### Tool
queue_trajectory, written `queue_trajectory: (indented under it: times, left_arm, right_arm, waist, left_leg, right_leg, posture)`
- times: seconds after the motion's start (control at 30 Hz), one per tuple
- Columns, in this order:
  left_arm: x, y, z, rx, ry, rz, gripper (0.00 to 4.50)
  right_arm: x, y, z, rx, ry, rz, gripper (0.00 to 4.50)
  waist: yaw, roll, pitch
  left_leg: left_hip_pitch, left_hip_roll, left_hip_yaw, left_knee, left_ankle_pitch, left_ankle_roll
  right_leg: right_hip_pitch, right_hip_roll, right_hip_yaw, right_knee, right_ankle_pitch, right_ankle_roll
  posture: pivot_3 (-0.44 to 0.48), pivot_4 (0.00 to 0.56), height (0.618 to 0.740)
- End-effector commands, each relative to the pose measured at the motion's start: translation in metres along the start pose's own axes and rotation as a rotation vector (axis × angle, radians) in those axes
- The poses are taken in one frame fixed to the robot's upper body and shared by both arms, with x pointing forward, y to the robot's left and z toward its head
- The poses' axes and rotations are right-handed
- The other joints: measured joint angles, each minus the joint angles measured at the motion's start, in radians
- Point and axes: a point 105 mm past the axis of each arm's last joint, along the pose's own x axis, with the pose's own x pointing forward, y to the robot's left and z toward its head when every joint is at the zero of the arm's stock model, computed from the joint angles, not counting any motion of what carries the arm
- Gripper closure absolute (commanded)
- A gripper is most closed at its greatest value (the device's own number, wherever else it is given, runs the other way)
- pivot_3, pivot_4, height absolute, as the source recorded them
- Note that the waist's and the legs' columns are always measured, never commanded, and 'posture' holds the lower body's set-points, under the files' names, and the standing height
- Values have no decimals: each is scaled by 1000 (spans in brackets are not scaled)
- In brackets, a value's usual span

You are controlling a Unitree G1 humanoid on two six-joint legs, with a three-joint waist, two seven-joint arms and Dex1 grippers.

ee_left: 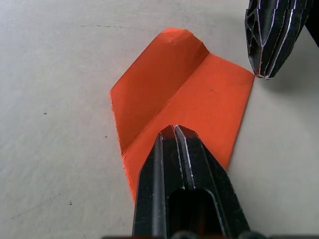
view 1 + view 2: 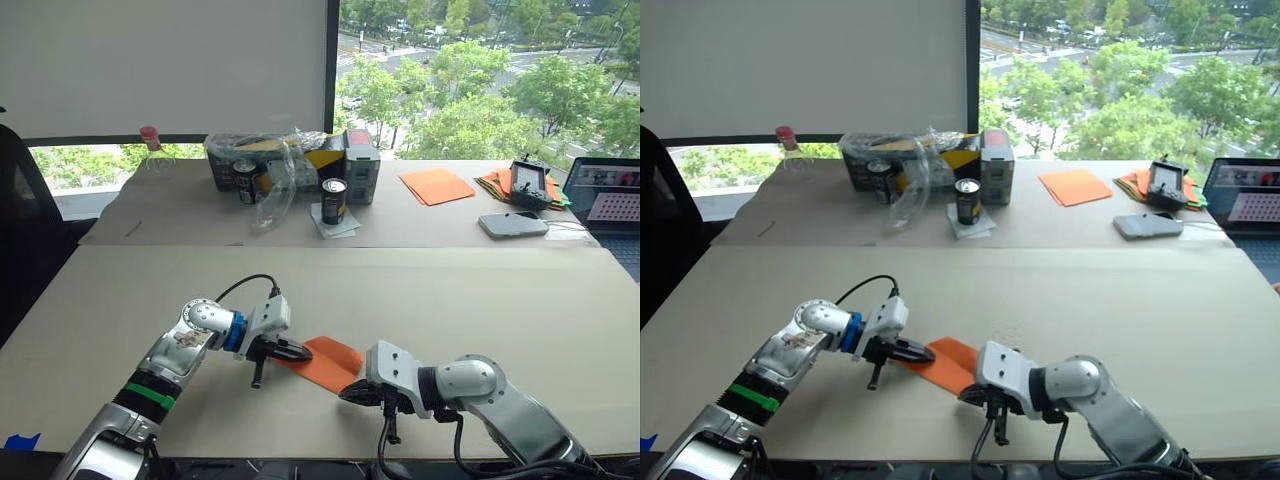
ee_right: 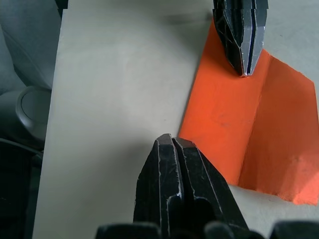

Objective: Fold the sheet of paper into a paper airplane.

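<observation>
Sheet of paper (image 2: 322,364) lies flat on the bench (image 2: 480,300), lower centre of the head views, already folded: one flap doubled over along a diagonal crease. Left claw (image 2: 296,351) has its fingers pressed together, tip resting on the sheet's left end, pinning rather than pinching. Right claw (image 2: 352,394) is also pressed together, empty, tip just at the sheet's near right corner. Judging by this, the step in hand is pressing or setting up the next crease. To do it well: keep the left tip down as an anchor, run the right tip along the fold line with light pressure, and avoid dragging the thin sheet sideways. The left wrist view shows the crease and the raised flap edge clearly, which the head views flatten out. The right wrist view shows the bench's near edge close to the right claw, so there's little room there.
</observation>
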Motion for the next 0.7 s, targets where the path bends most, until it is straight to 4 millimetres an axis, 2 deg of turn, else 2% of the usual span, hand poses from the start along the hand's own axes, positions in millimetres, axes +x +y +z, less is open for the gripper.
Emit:
queue_trajectory:
  times: [0.03, 0.17, 0.33, 0.4, 0.5, 0.7]
  left_arm:
    - [-2, -1, -6, -43, 18, -6, 4500]
    - [-3, -1, -5, -40, 20, -16, 4500]
    - [-5, 0, -2, -42, 10, -8, 4500]
    - [-5, 1, 0, -43, 2, -3, 4500]
    - [-5, 3, 4, -50, -15, 3, 4500]
    - [-9, 4, 5, -66, -25, 19, 4500]
  right_arm:
    - [4, 4, 5, -7, 2, -2, 4486]
    - [5, 3, -3, -4, 43, -13, 4486]
    - [6, 10, -2, 22, 41, 17, 4486]
    - [6, 4, -7, 13, 73, -19, 4486]
    - [1, -16, -18, -70, 162, -122, 4486]
    - [-7, -34, -23, -182, 221, -201, 4486]
  waist:
    - [-1, 0, 0]
    - [-3, 0, 0]
    - [-4, 0, 0]
    - [-4, 0, 0]
    - [-4, 0, 0]
    - [-3, 0, 0]
  left_leg:
    - [0, 0, 0, 0, 0, 0]
    - [0, 0, 0, 0, 0, 0]
    - [0, 0, 0, 0, 0, 0]
    - [0, 0, 0, 0, 0, 0]
    - [0, 0, 0, 0, 0, 0]
    - [1, 0, 0, 1, 0, 0]
  right_leg:
    - [0, 0, 0, 0, 0, 0]
    - [0, 0, 0, 0, 0, 0]
    - [0, 0, 0, 0, 0, 0]
    - [0, 0, 0, 0, 0, 0]
    - [0, 0, 0, 0, 0, 0]
    - [1, 0, 0, 0, 0, 0]
  posture:
    - [0, 150, 670]
    - [0, 150, 670]
    - [0, 150, 670]
    - [0, 150, 670]
    - [0, 150, 670]
    - [0, 150, 670]
